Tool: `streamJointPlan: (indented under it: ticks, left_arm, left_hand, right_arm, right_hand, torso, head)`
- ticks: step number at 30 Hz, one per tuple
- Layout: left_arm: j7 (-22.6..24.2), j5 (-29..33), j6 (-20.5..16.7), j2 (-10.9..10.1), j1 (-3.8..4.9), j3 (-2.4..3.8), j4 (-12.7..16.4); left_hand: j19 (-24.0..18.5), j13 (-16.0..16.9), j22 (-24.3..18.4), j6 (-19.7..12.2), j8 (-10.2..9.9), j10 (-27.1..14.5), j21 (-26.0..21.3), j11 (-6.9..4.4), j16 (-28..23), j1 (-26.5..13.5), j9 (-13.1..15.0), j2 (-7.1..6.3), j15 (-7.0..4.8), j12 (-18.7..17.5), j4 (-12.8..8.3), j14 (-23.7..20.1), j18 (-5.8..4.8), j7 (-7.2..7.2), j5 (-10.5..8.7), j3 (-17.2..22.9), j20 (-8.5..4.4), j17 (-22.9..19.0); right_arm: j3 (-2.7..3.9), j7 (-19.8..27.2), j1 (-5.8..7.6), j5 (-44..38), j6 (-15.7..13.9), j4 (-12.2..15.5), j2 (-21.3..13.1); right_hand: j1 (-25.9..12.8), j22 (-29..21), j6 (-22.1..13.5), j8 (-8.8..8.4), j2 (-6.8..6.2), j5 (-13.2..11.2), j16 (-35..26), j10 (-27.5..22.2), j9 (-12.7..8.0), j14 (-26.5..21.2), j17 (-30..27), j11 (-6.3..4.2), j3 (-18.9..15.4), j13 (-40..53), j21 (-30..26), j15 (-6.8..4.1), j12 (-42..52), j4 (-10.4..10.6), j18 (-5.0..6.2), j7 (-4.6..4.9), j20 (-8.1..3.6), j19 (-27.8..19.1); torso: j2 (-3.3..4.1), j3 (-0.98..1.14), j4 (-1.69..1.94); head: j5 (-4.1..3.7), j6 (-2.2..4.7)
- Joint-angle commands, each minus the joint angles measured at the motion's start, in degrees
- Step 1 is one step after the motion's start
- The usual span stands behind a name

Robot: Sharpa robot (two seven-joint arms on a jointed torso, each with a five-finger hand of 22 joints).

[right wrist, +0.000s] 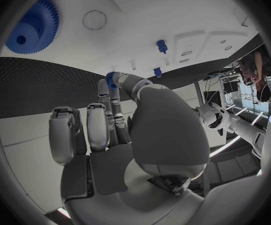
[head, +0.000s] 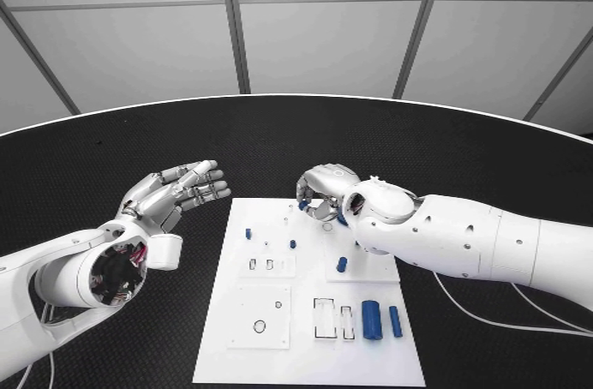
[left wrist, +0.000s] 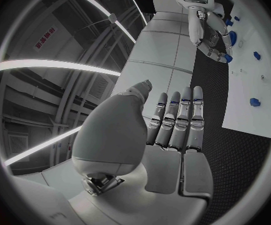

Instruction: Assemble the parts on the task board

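Working over the far edge of the task board (head: 309, 355), our right hand (head: 329, 192) pinches a small blue part (right wrist: 111, 78) between thumb and a fingertip, the other fingers hanging loosely beside it. We judge the grip is kept light and low so the piece can be set into a seat on the board; which seat we cannot say. Our left hand (head: 176, 192) waits off the board's left side, palm raised, fingers straight and close together, grasping nothing, kept clear, we think, so it does not shade or bump the work.

On the white board the other blue parts lie apart: a thick cylinder (head: 371, 319) and a thinner rod (head: 396, 320) near the edge closest to us, a short peg (head: 341, 264) at mid-board, two small pegs (head: 248, 233) toward the left. From the right wrist we see a large blue gear (right wrist: 32, 27) lying flat on the board and two little pegs (right wrist: 162, 46) standing beyond the fingertips.

Our own right forearm covers part of the board's right side. The pinched part is mostly hidden by the fingers, so its shape stays uncertain; it looks toothed, perhaps a small gear.
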Motion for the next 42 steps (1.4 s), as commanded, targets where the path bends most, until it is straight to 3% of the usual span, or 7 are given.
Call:
streamJointPlan:
  ticks: [1, 21, 26, 42]
  left_arm:
    - [0.0, 0.0, 0.0, 0.0, 0.03, 0.0, 0.1]
    - [0.0, 0.0, 0.0, 0.2, 0.3, 0.02, 0.4]
    - [-0.1, 0.0, 0.0, 0.2, 0.39, 0.03, 0.4]
    - [0.0, 0.0, 0.2, 0.3, 0.56, 0.04, 0.6]
  left_hand:
    - [0.4, -0.1, 0.1, 0.2, -0.3, 0.1, 0.2, 0.28, -0.4, -0.1, -0.1, -0.59, 0.08, -0.2, 0.0, -0.3, 0.64, 2.65, -0.29, 0.3, 0.02, 0.1]
    - [0.4, -0.1, 0.1, 0.2, -0.3, 0.1, 0.2, 0.28, -0.4, -0.1, -0.1, -0.59, 0.08, -0.2, 0.0, -0.3, 0.64, 2.65, -0.29, 0.3, 0.02, 0.1]
    - [0.3, -0.1, 0.1, 0.2, -0.4, 0.0, 0.3, 0.3, -0.5, 0.0, -0.1, -0.58, 0.11, -0.4, -0.1, -0.3, 0.62, 2.67, -0.3, 0.5, 0.01, 0.1]
    - [0.3, -0.1, 0.1, 0.1, -0.4, -0.1, 0.3, 0.33, -0.5, -0.1, -0.1, -0.59, 0.13, -0.5, -0.1, -0.4, 0.61, 2.7, -0.31, 0.5, 0.0, 0.1]
  right_arm:
    - [0.0, -0.1, 0.01, 0.0, 0.3, -1.2, 1.3]
    - [-0.01, -0.9, 0.01, 0.0, 0.5, -5.4, 5.1]
    - [-0.01, -0.7, 0.01, 0.0, 0.7, -6.4, 5.7]
    - [-0.02, 0.0, 0.01, 0.0, 2.2, -8.8, 7.2]
  right_hand:
    - [-0.2, 11.3, 0.4, 0.18, 0.26, 0.0, 0.2, 0.4, 0.0, 2.9, 0.0, 0.05, -0.1, 0.1, 0.2, -0.36, 0.2, -0.3, -1.19, 0.01, -0.5, 3.5]
    - [-0.5, 11.1, 0.3, 0.19, 0.21, -0.1, 0.3, 0.3, 0.2, 2.9, 0.1, 0.11, -0.2, 0.1, 0.1, -0.32, 0.1, -0.2, -1.16, 0.06, -0.49, 3.4]
    - [-0.5, 11.1, 0.3, 0.19, 0.21, -0.1, 0.3, 0.3, 0.2, 2.9, 0.1, 0.11, -0.2, 0.1, 0.1, -0.32, 0.1, -0.2, -1.16, 0.06, -0.49, 3.4]
    - [-0.7, 11.2, 0.2, 0.16, 0.09, -0.2, 0.4, 0.2, 0.3, 3.0, 0.2, 0.14, -0.3, 0.2, 0.2, -0.28, 0.0, -0.2, -1.18, 0.06, -0.47, 3.5]
  torso:
    - [0.1, 0.02, 0.07]
    - [0.26, 0.04, 0.04]
    - [0.31, -0.03, 0.17]
    - [0.4, 0.06, 0.04]
  head:
    - [0.08, -0.09]
    - [0.48, -0.06]
    - [0.5, -0.11]
    - [0.74, -0.14]
